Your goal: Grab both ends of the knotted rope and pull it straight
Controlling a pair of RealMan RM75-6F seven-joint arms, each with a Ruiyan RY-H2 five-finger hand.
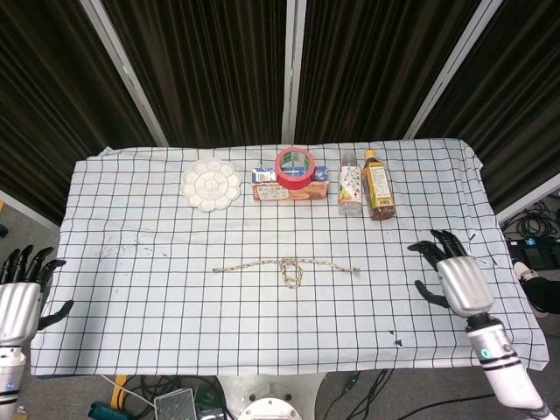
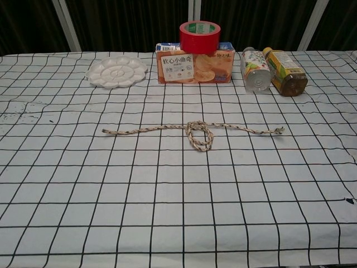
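A thin braided rope [image 1: 285, 267] [image 2: 192, 132] lies across the middle of the checked cloth, with a loose knot [image 1: 290, 272] [image 2: 199, 135] at its centre. Its two ends lie flat at the left [image 2: 105, 132] and at the right [image 2: 280, 130]. My right hand [image 1: 457, 278] hovers over the cloth's right side, fingers spread and empty, well to the right of the rope's right end. My left hand [image 1: 19, 301] hangs off the table's left edge, fingers apart, holding nothing. Neither hand shows in the chest view.
Along the far side stand a white paint palette [image 1: 211, 185], a snack box [image 1: 290, 186] with a red tape roll [image 1: 295, 167] on top, and two lying bottles [image 1: 350, 188] [image 1: 378, 185]. The table [image 1: 131, 297] ends close in front.
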